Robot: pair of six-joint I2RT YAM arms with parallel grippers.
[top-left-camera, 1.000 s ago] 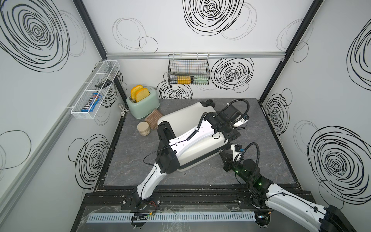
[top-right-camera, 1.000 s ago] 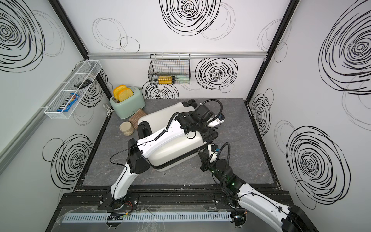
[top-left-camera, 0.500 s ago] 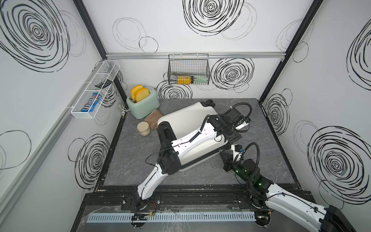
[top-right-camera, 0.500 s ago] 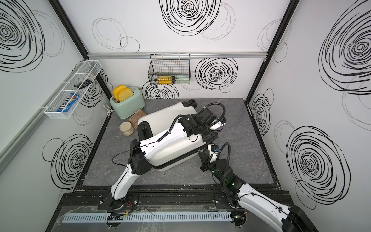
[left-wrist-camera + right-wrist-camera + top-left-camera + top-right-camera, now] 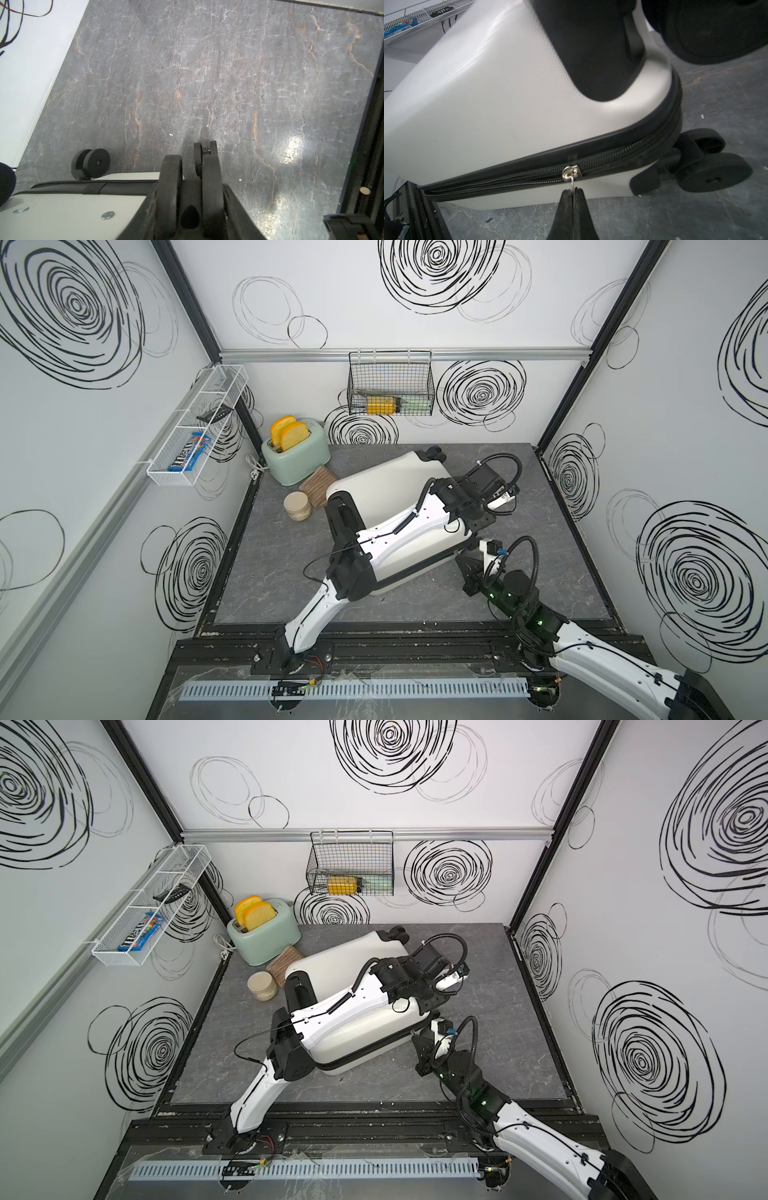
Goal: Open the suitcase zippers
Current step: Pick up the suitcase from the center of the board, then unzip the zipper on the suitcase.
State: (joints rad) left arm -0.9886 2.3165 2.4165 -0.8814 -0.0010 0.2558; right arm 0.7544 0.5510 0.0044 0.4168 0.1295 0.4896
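The suitcase [image 5: 382, 489] lies flat mid-table, long axis from 8 to 2 o'clock in a top view. The left gripper [image 5: 192, 150] is at its wheel-end corner; whether it grips, I cannot tell. The right gripper [image 5: 573, 190] pinches the zipper pull [image 5: 570, 172]; the closed zippers [image 5: 623, 153] run on toward 2 o'clock.

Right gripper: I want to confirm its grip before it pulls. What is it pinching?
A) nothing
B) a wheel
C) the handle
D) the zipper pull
D: in the right wrist view the right gripper is shut on the thin tab of the zipper pull.
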